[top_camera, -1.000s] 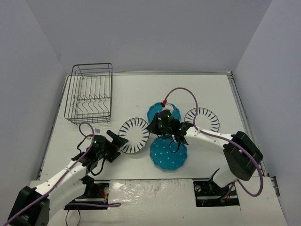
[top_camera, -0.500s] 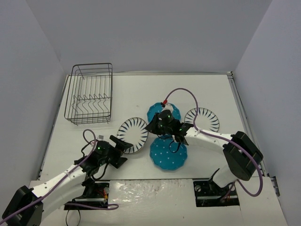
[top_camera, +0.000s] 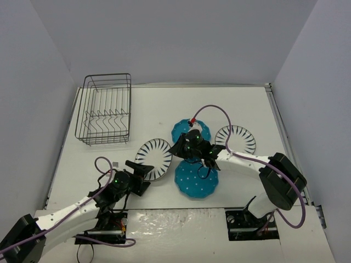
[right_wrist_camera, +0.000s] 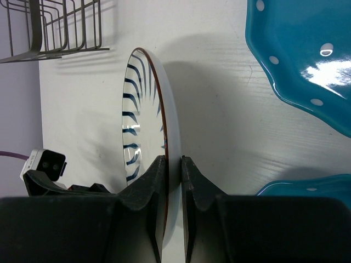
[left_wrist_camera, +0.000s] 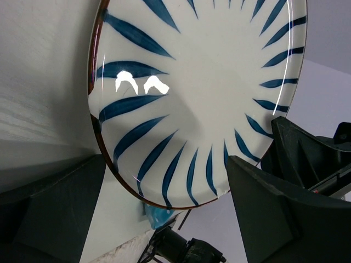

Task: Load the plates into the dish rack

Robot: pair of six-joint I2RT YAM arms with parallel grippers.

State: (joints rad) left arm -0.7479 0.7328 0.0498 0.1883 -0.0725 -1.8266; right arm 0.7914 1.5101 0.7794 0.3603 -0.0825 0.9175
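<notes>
A: Left gripper [top_camera: 142, 175]?
B: Hangs wide open just short of the near striped plate [right_wrist_camera: 140, 115], clasping nothing.
A: And the right gripper [right_wrist_camera: 173, 160]?
B: Pinches that plate's rim tight, holds it tipped up off the table [top_camera: 247, 109], just beside the near dotted teal plate [top_camera: 196, 178].
A: Further back?
B: Second teal plate [top_camera: 180, 131] partly under the right arm [top_camera: 241, 161], then the other striped plate [top_camera: 236, 139], flat; far left, the black wire dish rack [top_camera: 105, 108].
A: Progress?
B: Barely begun, by the look: shows no plate in the rack yet, leaves all four to load.
A: Facing of the tipped plate?
B: Turns its striped face left toward the open gripper; runs edge-line roughly near to far; steepness hard to judge.
</notes>
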